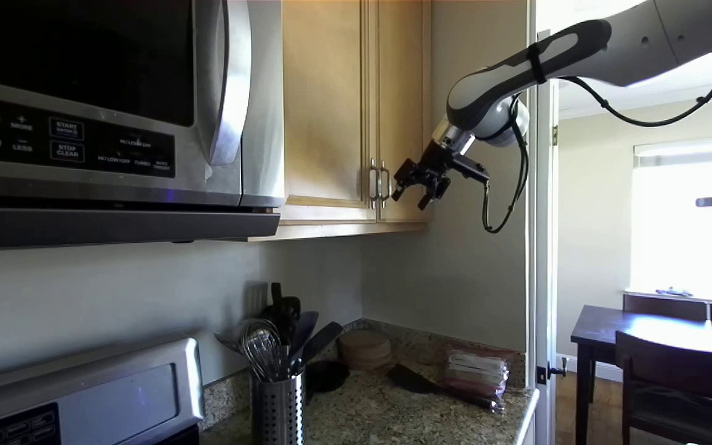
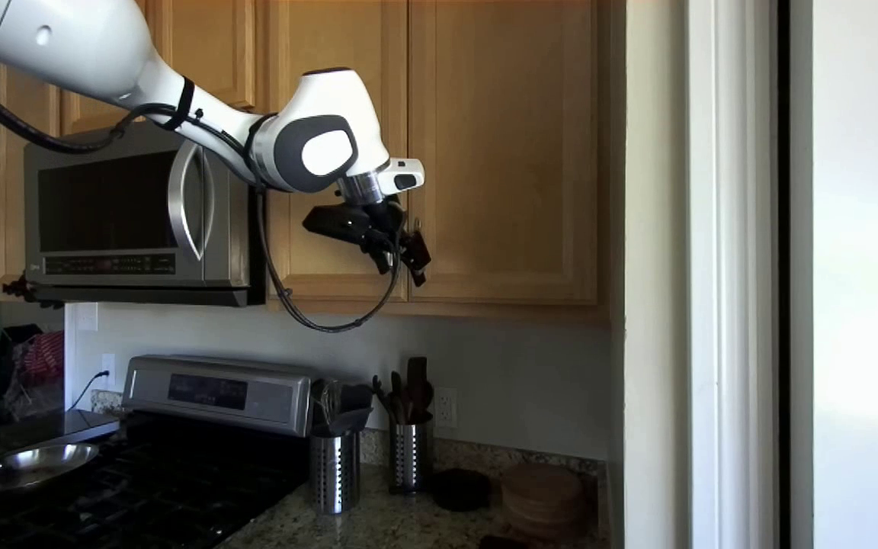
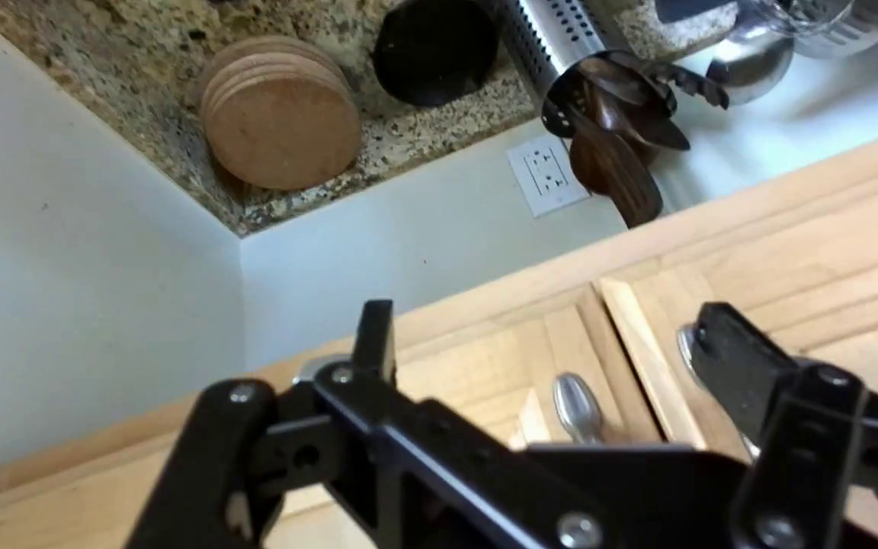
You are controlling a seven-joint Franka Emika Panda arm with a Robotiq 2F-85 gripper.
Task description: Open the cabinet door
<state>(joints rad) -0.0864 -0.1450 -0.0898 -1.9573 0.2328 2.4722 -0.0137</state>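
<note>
Wrist view: fingers [image 3: 744,374] apart nr cab. door [image 3: 469,374].

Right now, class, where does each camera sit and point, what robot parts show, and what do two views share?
An exterior view: near the microwave, angled toward the cabinet door; arm, end effector show.
An exterior view: set back, facing stove and cabinet door; arm, end effector show.
Wrist view: on the arm, angled down over cabinet door and counter; fingers show.
Both exterior views share the microwave.
</note>
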